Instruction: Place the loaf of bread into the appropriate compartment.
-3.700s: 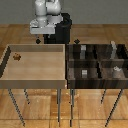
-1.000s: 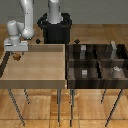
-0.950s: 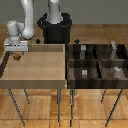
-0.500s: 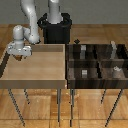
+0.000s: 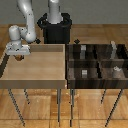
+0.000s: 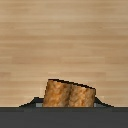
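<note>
**Bread in the claw, a long carry ahead**

The claw point(image 5: 19, 56) is clamped on the loaf of bread point(image 6: 68, 93), which the wrist view shows seated between its jaws, its crust filling the gap. In the exterior view the claw hangs at about nine o'clock, over the far-left corner of the light wooden bin point(image 5: 35, 85), with the loaf a small dark lump under it.

The dark four-cell tray point(image 5: 100, 62) stands at three o'clock, just beside the bin. Its cell with the small grey cube point(image 5: 84, 73) looks like the goal, near the tray's bin side.

The risks, as I judge them:
- The loaf is small and rounded; a fast swing could let it slip out over the bin.
- A low carry could catch the bin wall or the tray's dividers.
- Neighbouring cells hold taller grey blocks point(image 5: 114, 46); releasing off-centre could drop the bread in the wrong cell.
</note>
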Available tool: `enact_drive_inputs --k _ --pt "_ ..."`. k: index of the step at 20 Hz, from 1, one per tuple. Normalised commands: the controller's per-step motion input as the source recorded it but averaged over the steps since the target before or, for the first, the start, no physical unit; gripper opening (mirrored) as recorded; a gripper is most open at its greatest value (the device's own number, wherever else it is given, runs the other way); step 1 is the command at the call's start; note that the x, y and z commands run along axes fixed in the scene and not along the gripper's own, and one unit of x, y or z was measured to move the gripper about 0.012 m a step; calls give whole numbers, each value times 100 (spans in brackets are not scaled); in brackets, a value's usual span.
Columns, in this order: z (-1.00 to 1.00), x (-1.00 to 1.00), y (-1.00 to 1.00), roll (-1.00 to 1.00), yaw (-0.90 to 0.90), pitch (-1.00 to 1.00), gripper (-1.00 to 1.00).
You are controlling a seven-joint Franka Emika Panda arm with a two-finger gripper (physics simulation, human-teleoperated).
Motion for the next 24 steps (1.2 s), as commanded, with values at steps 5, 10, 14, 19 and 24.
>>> enact_drive_inputs --k 5,10,14,19,24 --pt "100 0 0 0 0 0 -100" --pt "100 0 0 0 0 0 -100" --pt "25 0 56 0 0 0 -100" --pt "0 0 100 0 0 0 -100" --pt "0 0 100 0 0 0 -100"
